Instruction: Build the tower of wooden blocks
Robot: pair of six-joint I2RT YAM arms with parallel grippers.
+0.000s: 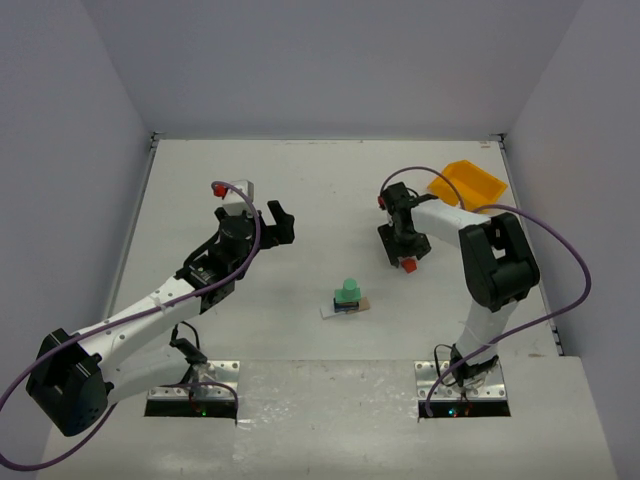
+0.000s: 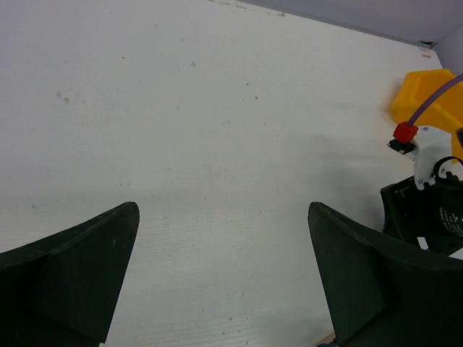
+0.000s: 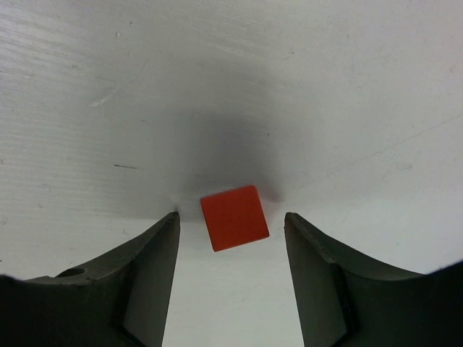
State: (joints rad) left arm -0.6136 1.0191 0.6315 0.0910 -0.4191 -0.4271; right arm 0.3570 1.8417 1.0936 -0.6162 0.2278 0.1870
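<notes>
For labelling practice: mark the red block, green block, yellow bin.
red block [image 3: 234,217], right wrist view, top face centre
green block [image 1: 348,290], top external view, upper face
yellow bin [image 1: 468,183], top external view, bare inside

This is a robotics lab test cell: a white table [image 1: 300,180] boxed in on three sides by plain grey panels [image 1: 330,60]. Two white-and-black robot arms [image 1: 140,320] are bolted to metal plates [image 1: 195,375] at its near edge, with purple cables [image 1: 587,283] looping off them. Among the props on the table are a small wood block tower [image 1: 347,298] and a yellow plastic bin [image 1: 467,183].
</notes>
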